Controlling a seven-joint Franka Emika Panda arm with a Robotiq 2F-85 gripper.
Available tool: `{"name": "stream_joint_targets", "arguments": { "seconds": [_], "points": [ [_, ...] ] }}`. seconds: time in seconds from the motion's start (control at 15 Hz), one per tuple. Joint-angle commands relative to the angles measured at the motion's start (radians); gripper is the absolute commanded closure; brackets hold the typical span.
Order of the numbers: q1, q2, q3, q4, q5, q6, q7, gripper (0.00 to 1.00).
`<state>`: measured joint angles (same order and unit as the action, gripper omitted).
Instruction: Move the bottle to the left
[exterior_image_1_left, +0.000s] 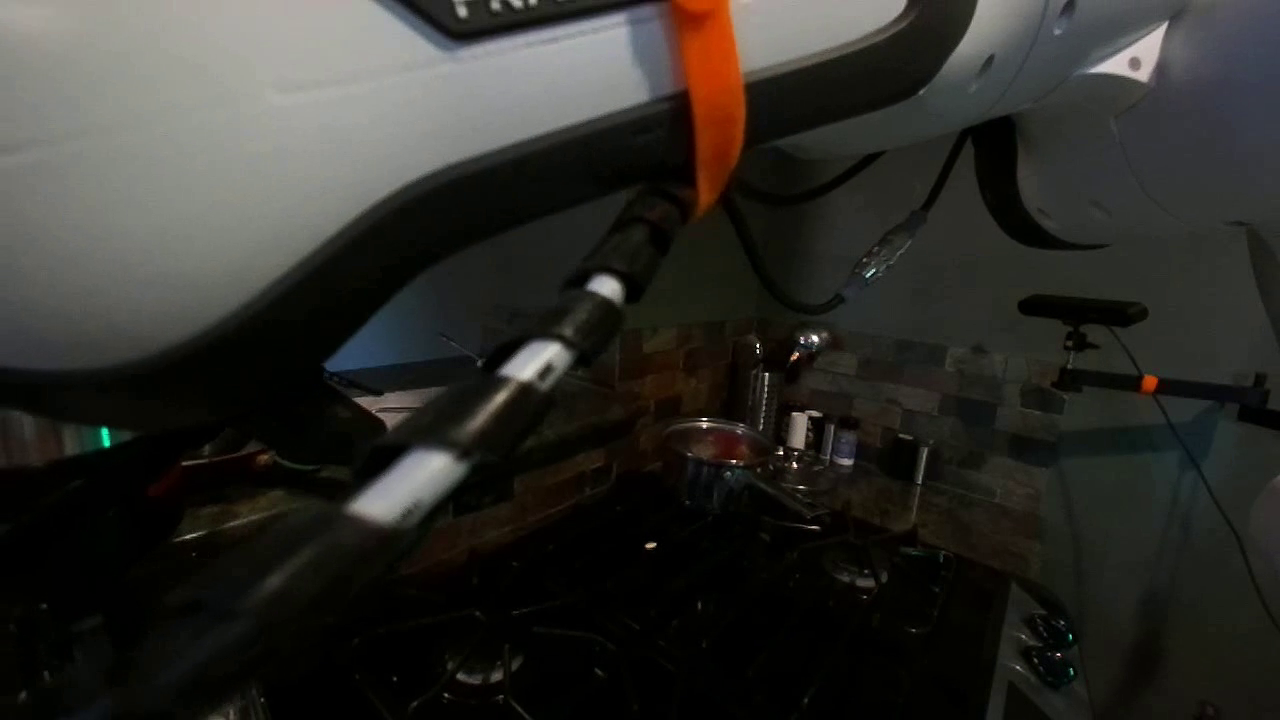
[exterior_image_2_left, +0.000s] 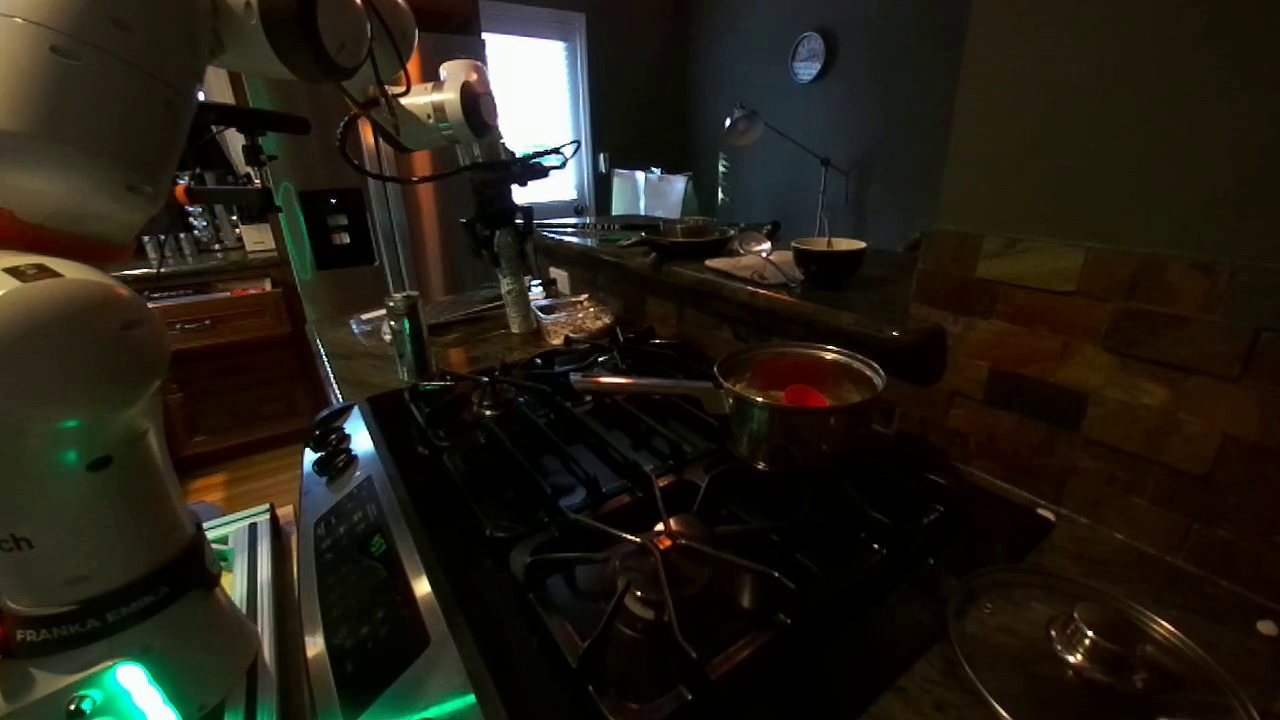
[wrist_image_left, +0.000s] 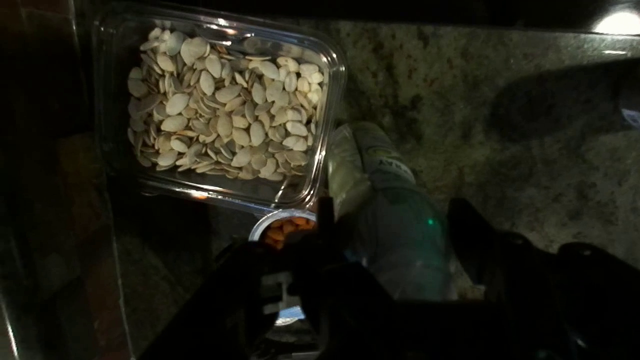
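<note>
In the wrist view we find the bottle (wrist_image_left: 395, 225) right of lower centre, with the gripper (wrist_image_left: 392, 215) around it, one finger either side; whether they press on it we cannot tell. We judge it light, thin-walled and slippery, liable to dent, so we'd pinch its body gently. A transparent tub of seeds (wrist_image_left: 334, 95), upper left, sits just beside it, crowding that side. In an exterior view the bottle is left of upper centre; a shiny cylinder (exterior_image_2_left: 407, 335) further left could block a move that way. In an exterior view the arm (exterior_image_1_left: 300, 200) fills the top, and we cannot make out the bottle.
</note>
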<state>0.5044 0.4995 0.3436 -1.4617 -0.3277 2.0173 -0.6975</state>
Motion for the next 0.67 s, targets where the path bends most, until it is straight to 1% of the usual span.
{"name": "stream_joint_targets", "arguments": {
  "seconds": [0.0,0.07,0.2,0.6],
  "points": [
    [-0.002,-0.002,-0.007,-0.022,-0.013,0.010,0.041,0.67],
    [-0.007,0.003,0.003,-0.018,0.002,-0.010,0.010,0.67],
    [-0.013,-0.001,0.014,-0.032,0.017,0.005,-0.004,0.67],
    [-0.008,0.002,0.033,-0.039,0.027,-0.009,-0.010,0.67]
  ]
}}
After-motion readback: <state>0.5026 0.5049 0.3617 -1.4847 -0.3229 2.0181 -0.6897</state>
